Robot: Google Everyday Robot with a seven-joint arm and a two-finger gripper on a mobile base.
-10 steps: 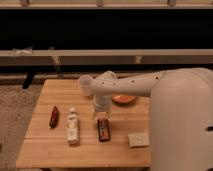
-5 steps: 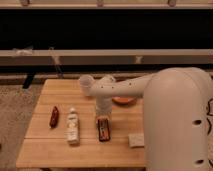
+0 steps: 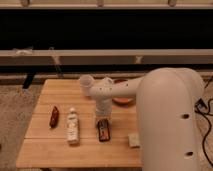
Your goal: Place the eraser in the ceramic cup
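The eraser (image 3: 103,130), a black bar with a reddish-brown stripe, lies flat on the wooden table (image 3: 50,152) near its middle. The ceramic cup (image 3: 86,83), small, white and cylindrical, stands at the table's back, left of the arm. My gripper (image 3: 103,117) hangs from the white arm directly above the eraser's far end, very close to it. The arm's bulk hides the table's right side.
A white bottle (image 3: 73,126) lies left of the eraser. A slim dark-red pointed item (image 3: 54,116) lies further left. An orange bowl (image 3: 122,100) sits behind the arm, partly hidden. A beige square pad (image 3: 133,139) lies at the front right. A bench and dark wall run behind.
The arm has lowered, bringing the gripper down over the eraser's far end. The objects on the table have not moved.
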